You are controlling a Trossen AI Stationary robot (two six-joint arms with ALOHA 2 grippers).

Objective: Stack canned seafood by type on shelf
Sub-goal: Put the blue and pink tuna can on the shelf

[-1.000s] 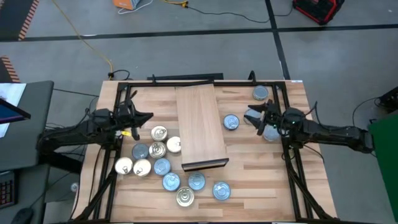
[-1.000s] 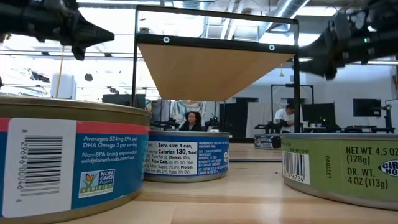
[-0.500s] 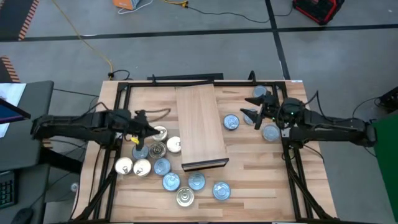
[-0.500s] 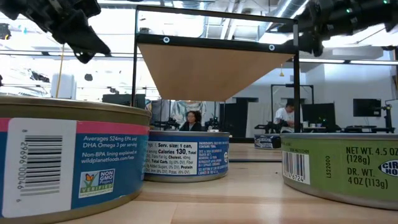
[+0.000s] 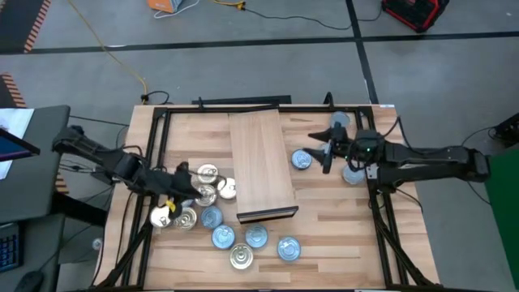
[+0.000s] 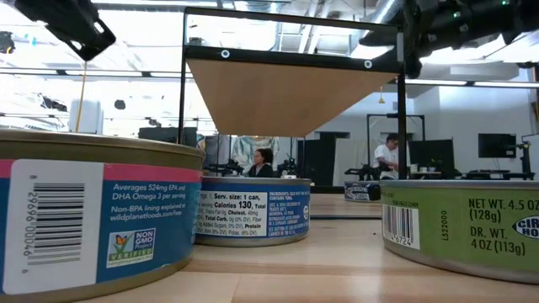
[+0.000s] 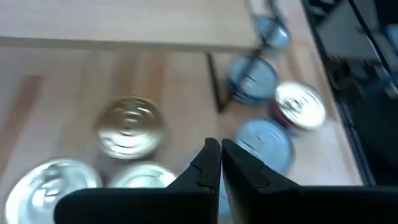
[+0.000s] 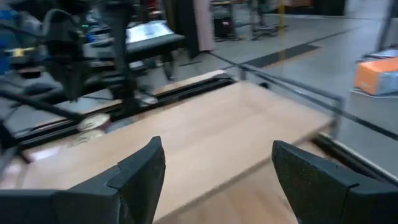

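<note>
High view looks straight down on the shelf (image 5: 261, 166); low view sits at tabletop level, tins pressed close, facing under that shelf (image 6: 290, 93) — both wrist views look across its top too (image 7: 124, 22) (image 8: 205, 140).

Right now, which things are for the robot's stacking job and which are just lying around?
For the job:
- tins crowded on the tabletop
- four more tins by the right arm
- wooden shelf, nothing on it
- left gripper, fingers shut
- right gripper, fingers open

Just lying about:
- orange thing on the floor
- red case
- yellow cable
</note>
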